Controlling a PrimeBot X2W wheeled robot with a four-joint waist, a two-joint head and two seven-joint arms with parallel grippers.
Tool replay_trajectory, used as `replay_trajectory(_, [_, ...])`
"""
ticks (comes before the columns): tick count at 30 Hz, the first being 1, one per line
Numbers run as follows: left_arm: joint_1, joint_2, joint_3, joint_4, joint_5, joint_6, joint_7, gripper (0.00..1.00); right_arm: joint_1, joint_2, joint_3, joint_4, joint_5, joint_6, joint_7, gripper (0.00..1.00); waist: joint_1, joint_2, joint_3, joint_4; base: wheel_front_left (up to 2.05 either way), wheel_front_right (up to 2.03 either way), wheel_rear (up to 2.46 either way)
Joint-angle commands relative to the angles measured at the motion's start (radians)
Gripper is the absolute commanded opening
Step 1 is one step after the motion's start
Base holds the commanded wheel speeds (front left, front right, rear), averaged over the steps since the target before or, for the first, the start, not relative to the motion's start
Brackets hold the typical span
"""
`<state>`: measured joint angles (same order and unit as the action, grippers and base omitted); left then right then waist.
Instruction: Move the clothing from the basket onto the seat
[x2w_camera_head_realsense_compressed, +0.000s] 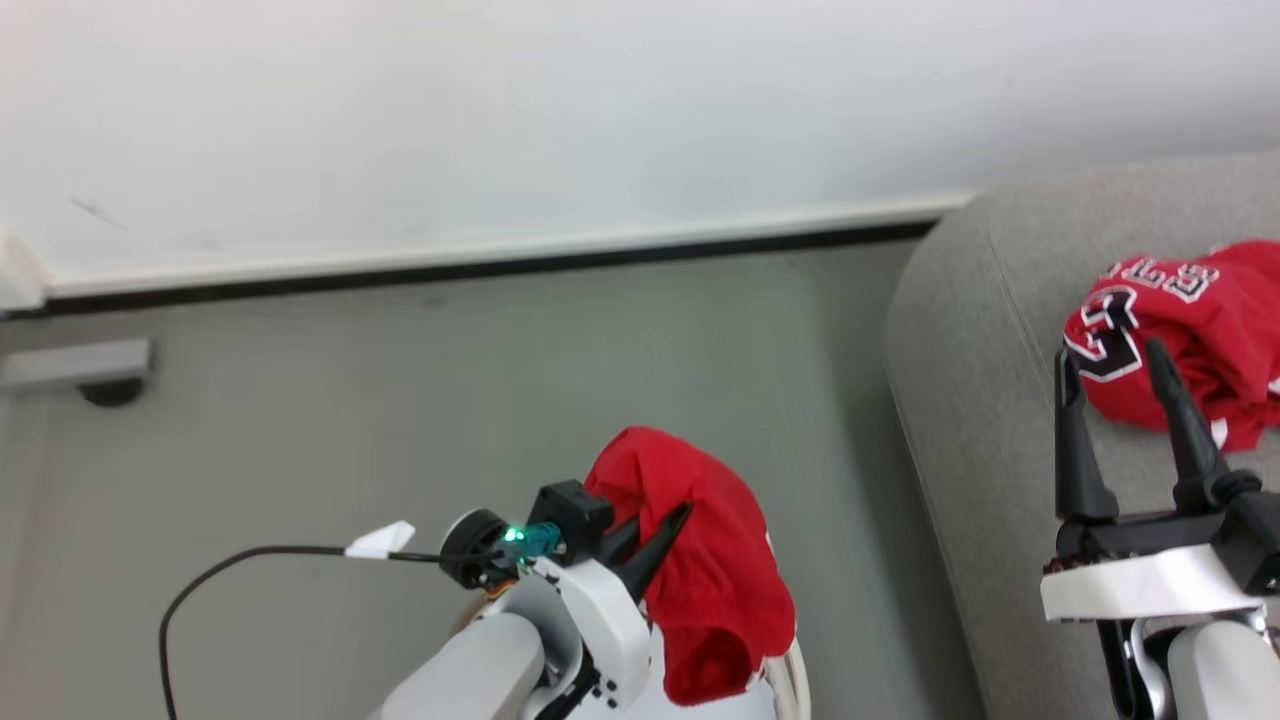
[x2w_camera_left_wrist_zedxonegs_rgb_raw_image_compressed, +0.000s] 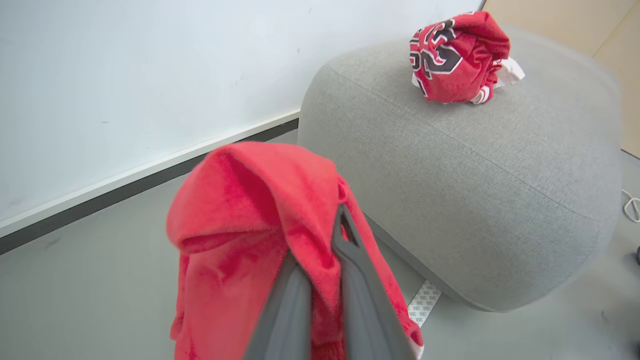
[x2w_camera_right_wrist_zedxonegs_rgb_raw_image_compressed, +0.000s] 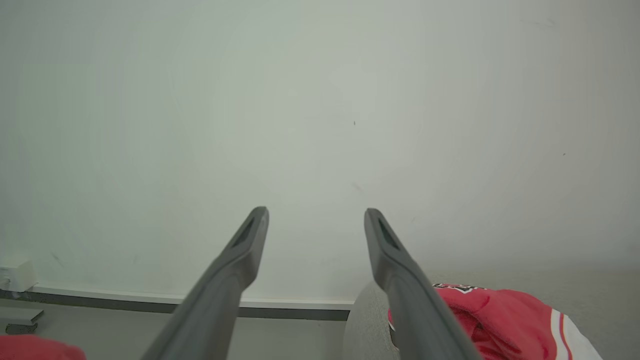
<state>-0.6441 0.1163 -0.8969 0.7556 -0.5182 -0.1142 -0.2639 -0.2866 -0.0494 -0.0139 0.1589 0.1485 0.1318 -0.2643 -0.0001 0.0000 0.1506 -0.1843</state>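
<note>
Soft red garment half hides the left gripper clamped on it; right gripper gapes beside a crumpled jersey on the grey seat.

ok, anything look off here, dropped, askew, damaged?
Nothing dropped or damaged. The red numbered jersey lies bunched, not flat, on the large grey fabric seat. The left gripper is shut on a second red soft garment, which hangs above the floor. The right gripper is open by the jersey.

red clothing, grey seat, white wall
</note>
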Motion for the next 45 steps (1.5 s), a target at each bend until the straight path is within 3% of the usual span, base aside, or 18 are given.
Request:
replay_trajectory(1, [0.018, 0.008, 0.02, -0.022, 0.008, 0.004, 0.0, 0.0, 0.02, -0.002, -0.001, 0.006, -0.011, -0.002, 0.0, 1.0, 0.0001, 0.0, -0.043, 0.029, 0.0, 0.0, 0.0])
replay_trajectory(21, [-0.051, 0.029, 0.204, -0.285, 0.015, 0.029, -0.001, 0.0, 0.098, -0.002, 0.104, 0.063, 0.03, -0.002, 0.0, 1.0, 0.0001, 0.0, -0.163, 0.078, 0.0, 0.0, 0.0])
replay_trajectory(36, [-0.033, 0.06, 0.228, -0.386, -0.02, 0.059, 0.024, 0.0, 0.103, -0.002, 0.17, 0.065, 0.041, -0.002, 0.0, 1.0, 0.0001, 0.0, -0.169, 0.085, 0.0, 0.0, 0.0])
replay_trajectory(45, [-0.02, 0.05, 0.216, -0.394, -0.03, 0.062, 0.03, 0.0, 0.084, -0.01, 0.307, 0.095, 0.022, -0.002, 0.0, 1.0, 0.0001, 0.0, -0.165, 0.093, 0.0, 0.0, 0.0])
